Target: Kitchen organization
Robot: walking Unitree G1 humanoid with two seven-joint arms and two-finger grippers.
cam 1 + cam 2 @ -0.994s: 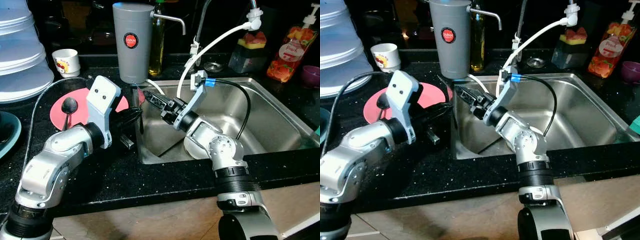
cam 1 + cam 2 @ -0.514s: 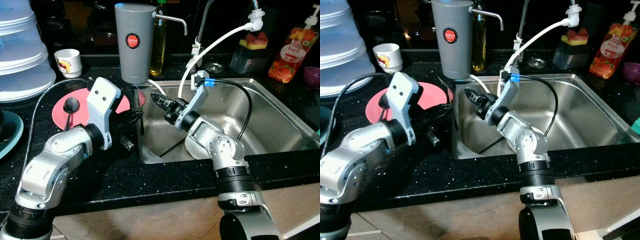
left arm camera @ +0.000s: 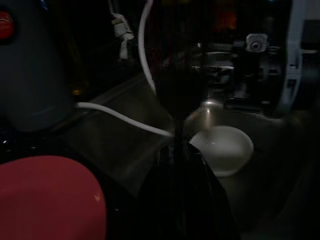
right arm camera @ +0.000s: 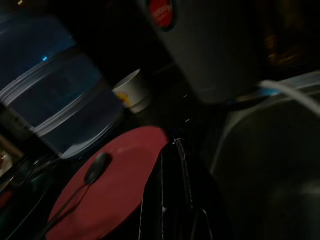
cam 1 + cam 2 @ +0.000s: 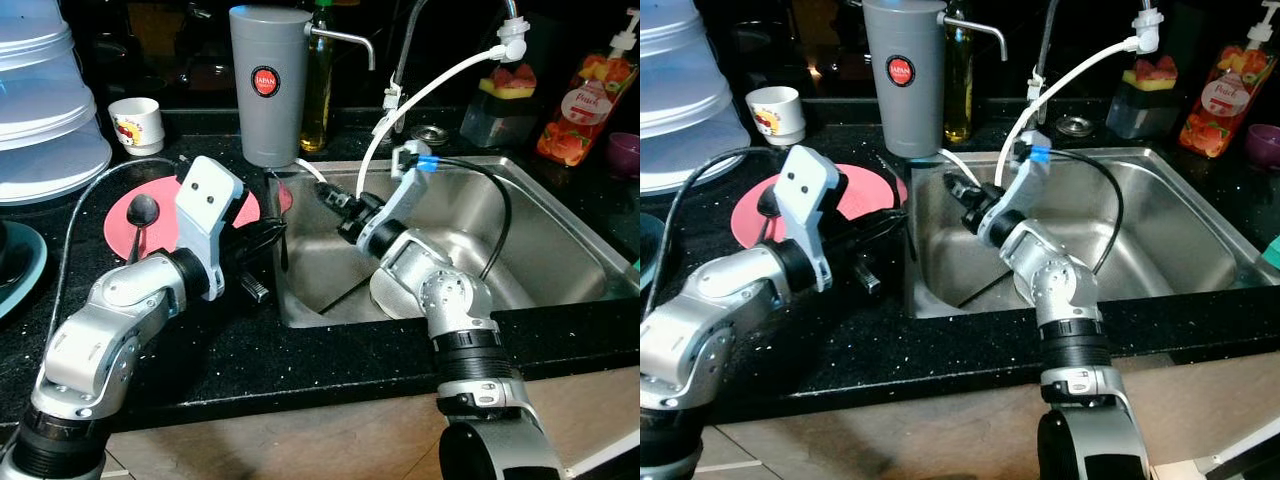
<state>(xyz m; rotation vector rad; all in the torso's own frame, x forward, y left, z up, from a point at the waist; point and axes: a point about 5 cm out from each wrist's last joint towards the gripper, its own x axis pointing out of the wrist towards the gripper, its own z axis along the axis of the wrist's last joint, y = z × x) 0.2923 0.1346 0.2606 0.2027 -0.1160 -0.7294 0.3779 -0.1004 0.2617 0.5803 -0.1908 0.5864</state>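
Right tool (image 5: 327,196), pressed together, aimed over the sink (image 5: 540,215) rim toward the red plate (image 5: 125,222). Left tool (image 5: 272,232) beside that plate; spread or not, cannot tell.

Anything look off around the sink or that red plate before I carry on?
Little stands out. A black spoon lies on the red plate on the counter, and a white bowl sits in the sink. A white hose droops loosely over the basin.
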